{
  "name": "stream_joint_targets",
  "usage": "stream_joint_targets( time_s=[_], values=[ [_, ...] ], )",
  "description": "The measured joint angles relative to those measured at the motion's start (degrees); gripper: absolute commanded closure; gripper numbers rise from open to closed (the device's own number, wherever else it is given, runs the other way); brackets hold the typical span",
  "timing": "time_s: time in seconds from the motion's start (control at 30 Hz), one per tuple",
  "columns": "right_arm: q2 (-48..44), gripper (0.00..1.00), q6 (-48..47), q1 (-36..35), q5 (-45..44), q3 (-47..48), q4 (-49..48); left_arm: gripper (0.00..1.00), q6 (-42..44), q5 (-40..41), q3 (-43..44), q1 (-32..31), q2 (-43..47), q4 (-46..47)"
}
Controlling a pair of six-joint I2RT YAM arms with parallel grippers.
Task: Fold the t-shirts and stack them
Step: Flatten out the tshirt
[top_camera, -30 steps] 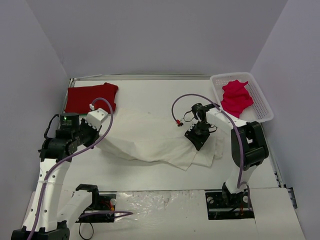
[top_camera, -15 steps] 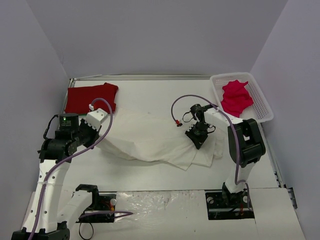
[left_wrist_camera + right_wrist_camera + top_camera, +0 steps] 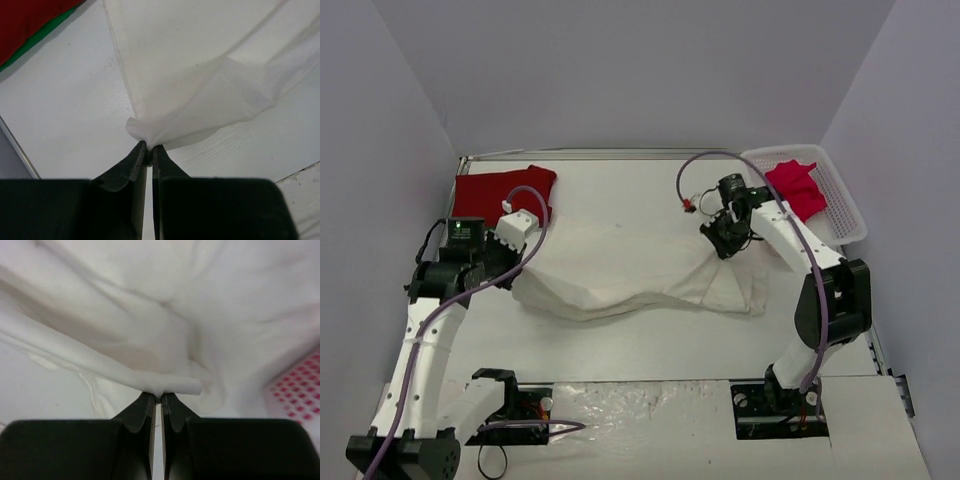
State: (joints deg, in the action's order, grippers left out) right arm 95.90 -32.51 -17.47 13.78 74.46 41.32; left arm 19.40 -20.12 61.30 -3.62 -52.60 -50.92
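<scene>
Thin matt cloth, softly creased, slightly see-through at single layers: cream-white t-shirt (image 3: 640, 268). Denser matt cloth: red t-shirt (image 3: 490, 195). White moulded plastic lattice: basket (image 3: 838, 200). Matt white board, faint wood grain: table (image 3: 65, 115). Smooth black plastic, dull sheen: left gripper (image 3: 148, 148).

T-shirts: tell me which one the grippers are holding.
The cream-white t-shirt, pinched by the left gripper and right gripper. The red t-shirt lies apart; the pinkish-red t-shirt sits in the basket.

A white table (image 3: 620, 345) is standing between pale walls. A cream-white t-shirt (image 3: 620, 265) is lying rumpled across its middle, stretching from left to right. A red t-shirt (image 3: 490, 195) is lying flat at the far left corner, near the cream one. A white lattice basket (image 3: 848, 215) is sitting at the far right corner.
</scene>
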Motion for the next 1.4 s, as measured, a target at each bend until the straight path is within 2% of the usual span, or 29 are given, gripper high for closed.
stream_joint_targets(
  time_s=[0.1, 0.23, 0.43, 0.53, 0.63, 0.73, 0.83, 1.0, 1.13, 1.27, 1.4],
  values=[
    [-1.14, 1.00, 1.51, 2.95, -1.49, 7.34, -1.73, 0.98, -1.31, 0.66, 1.68, 0.00, -6.16, 2.03],
    [0.85, 1.00, 3.96, 5.18, -5.66, 15.85, -4.79, 0.98, -4.02, 1.53, 8.46, 0.00, -17.73, 5.68],
    [12.39, 1.00, 6.67, 5.55, -12.48, 36.61, -5.46, 0.98, -8.83, 2.99, 29.11, 0.04, -32.26, 9.01],
    [14.84, 1.00, 7.41, 5.57, -14.51, 46.31, -5.81, 0.98, -10.62, 3.96, 39.06, 0.04, -34.18, 10.12],
    [12.61, 1.00, 8.20, 5.84, -16.00, 53.64, -6.78, 0.98, -11.17, 4.76, 44.54, 0.04, -31.26, 10.64],
    [5.49, 1.00, 8.92, 5.88, -16.87, 53.66, -7.37, 0.98, -11.28, 5.20, 45.05, 0.09, -24.33, 10.93],
    [-5.49, 1.00, 9.79, 5.92, -16.94, 50.31, -8.22, 0.98, -11.52, 5.33, 43.36, 0.11, -15.23, 11.30],
    [-27.28, 1.00, 11.21, 6.78, -14.93, 37.99, -9.16, 0.98, -11.91, 4.92, 34.29, 0.11, 0.44, 9.99],
    [-40.39, 1.00, 12.04, 11.50, -11.96, 30.05, -8.39, 0.98, -11.89, 4.74, 29.20, 0.13, 9.16, 6.80],
    [-45.55, 1.00, 13.55, 15.56, -8.92, 28.15, -6.60, 0.98, -11.69, 4.72, 29.38, 0.26, 11.17, 3.37],
    [-45.20, 1.00, 14.84, 16.37, -7.50, 29.55, -5.95, 0.98, -11.74, 4.74, 32.04, 0.37, 9.05, 2.51]
  ],
)
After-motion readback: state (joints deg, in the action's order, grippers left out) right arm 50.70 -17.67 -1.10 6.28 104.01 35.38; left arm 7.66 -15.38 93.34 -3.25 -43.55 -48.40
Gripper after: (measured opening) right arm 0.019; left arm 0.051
